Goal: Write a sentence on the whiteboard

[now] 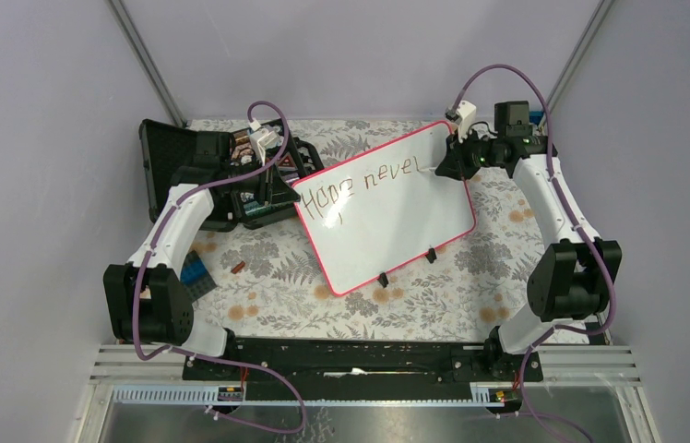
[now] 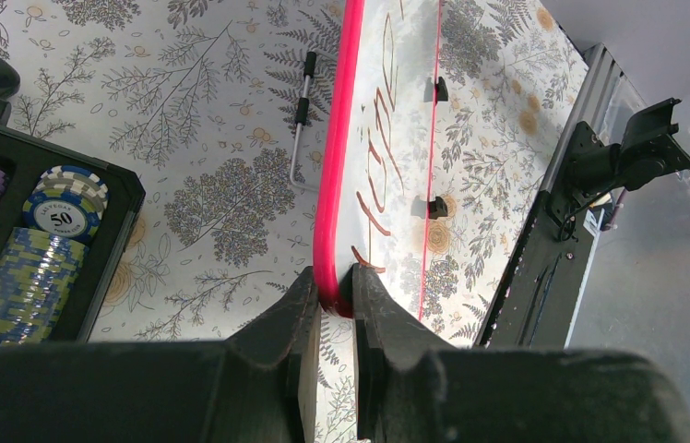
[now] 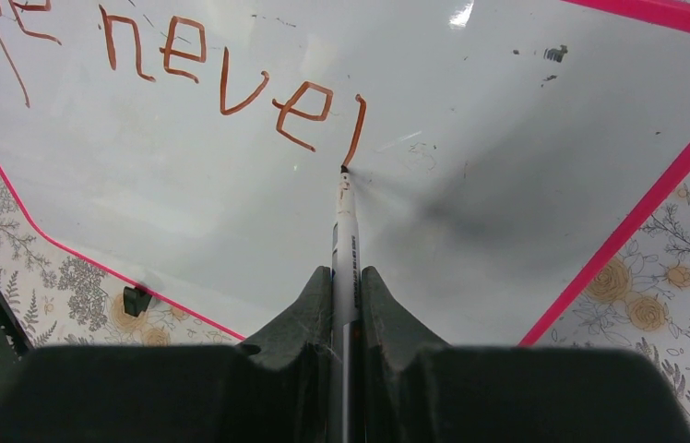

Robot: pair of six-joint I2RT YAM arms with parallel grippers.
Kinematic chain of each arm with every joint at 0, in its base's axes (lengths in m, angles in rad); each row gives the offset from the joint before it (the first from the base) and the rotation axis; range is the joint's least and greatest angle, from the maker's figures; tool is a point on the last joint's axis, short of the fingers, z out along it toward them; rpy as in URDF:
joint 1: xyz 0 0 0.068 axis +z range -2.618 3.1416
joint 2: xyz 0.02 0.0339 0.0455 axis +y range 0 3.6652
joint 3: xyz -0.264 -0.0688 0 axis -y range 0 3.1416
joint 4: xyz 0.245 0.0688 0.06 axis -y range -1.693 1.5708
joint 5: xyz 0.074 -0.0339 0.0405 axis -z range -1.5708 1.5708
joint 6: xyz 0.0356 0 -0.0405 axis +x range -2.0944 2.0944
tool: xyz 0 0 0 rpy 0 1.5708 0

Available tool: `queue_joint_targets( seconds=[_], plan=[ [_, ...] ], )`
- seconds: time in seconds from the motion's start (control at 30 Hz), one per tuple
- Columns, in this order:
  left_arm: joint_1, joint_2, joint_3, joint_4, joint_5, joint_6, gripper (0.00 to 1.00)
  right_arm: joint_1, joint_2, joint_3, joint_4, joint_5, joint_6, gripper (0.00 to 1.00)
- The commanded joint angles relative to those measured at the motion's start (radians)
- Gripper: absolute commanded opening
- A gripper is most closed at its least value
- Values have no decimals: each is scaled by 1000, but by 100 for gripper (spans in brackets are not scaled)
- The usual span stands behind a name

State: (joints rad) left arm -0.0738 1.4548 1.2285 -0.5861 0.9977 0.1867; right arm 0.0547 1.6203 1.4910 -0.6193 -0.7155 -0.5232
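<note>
The whiteboard [image 1: 397,217] lies tilted across the floral table, pink rim, two black clips on its near edge. Brown words "Hope neve" plus one upright stroke run along its far part [image 1: 364,187]. My left gripper [image 2: 332,286] is shut on the board's pink rim [image 2: 334,166] at its left corner. My right gripper [image 3: 346,277] is shut on a white marker [image 3: 345,231], its tip touching the board at the bottom of the last stroke [image 3: 357,129]. The board also fills the right wrist view [image 3: 507,138].
A black case [image 1: 171,157] with stacked poker chips [image 2: 55,208] stands at the back left, close to my left gripper. A metal stand props the board from behind. A blue block [image 1: 196,270] and a small brown piece [image 1: 239,268] lie by the left arm.
</note>
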Motion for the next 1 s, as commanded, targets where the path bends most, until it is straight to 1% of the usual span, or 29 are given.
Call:
queue_joint_targets(
  seconds=[0.0, 0.23, 0.4, 0.7, 0.97],
  plan=[
    [-27, 9, 26, 28, -17, 63, 0, -3, 0, 51, 7, 12, 2, 0],
    [-27, 12, 29, 28, -16, 65, 0, -3, 28, 105, 9, 2, 25, 0],
    [-27, 9, 24, 29, -17, 66, 0, -3, 48, 137, 9, 24, 28, 0],
    [-27, 7, 24, 28, -19, 66, 0, -17, 61, 165, 6, 48, 29, 0],
    [-27, 6, 23, 28, -20, 62, 0, -26, 45, 169, 3, 28, 29, 0]
  ],
)
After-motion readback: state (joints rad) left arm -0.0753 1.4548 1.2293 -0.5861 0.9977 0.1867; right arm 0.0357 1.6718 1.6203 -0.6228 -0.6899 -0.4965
